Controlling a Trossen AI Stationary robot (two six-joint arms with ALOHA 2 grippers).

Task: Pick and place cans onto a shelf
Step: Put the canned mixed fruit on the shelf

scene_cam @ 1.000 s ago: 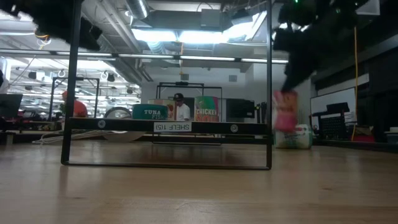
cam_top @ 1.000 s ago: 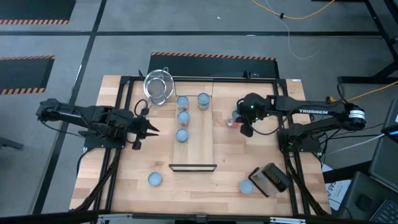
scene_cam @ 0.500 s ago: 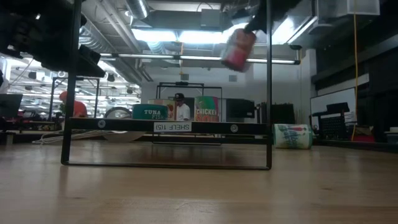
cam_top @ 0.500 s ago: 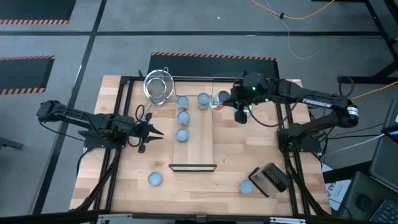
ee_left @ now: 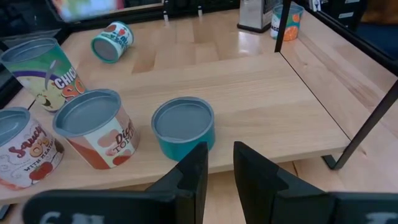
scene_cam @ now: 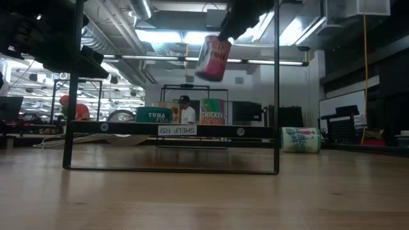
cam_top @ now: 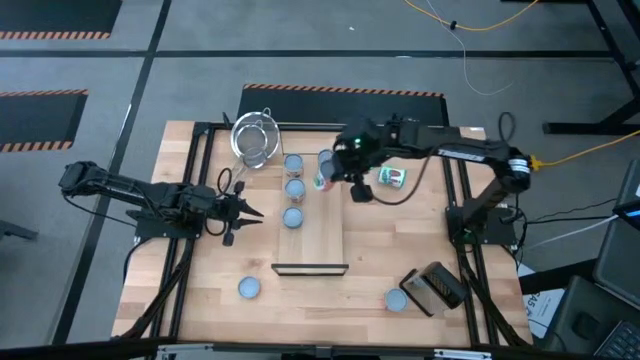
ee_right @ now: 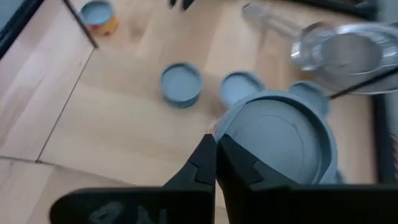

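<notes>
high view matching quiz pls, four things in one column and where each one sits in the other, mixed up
Things:
1. strainer
2. green-labelled can
3. red-labelled can
4. dark box

Places:
A. held in the air by the right gripper, above the shelf
B. on the table's right side, next to a lone upright can
C. lying on its side on the table, right of the shelf
D. by the shelf's end away from the black bar, on the left arm's side

Pairs: 1-D, 2-C, 3-A, 4-B
</notes>
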